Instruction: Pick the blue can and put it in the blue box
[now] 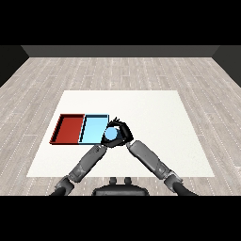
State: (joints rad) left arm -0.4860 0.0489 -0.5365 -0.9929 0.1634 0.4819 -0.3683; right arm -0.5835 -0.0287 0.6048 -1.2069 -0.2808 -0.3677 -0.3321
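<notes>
The blue can (111, 135) shows its round light blue top at the near right corner of the light blue tray (92, 128). My right hand (123, 131) is curled round the can from the right, its dark fingers arching over the can's far side. Whether the can rests on the table or is held above it cannot be told. My left hand (104, 140) lies close against the can's near left side. The left forearm (88, 162) reaches up to it from the lower left.
A red tray (68, 128) lies directly left of the light blue tray, sharing a wall with it. Both trays sit on the left half of the white table (155, 122). My two forearms meet in a V shape in front of the trays.
</notes>
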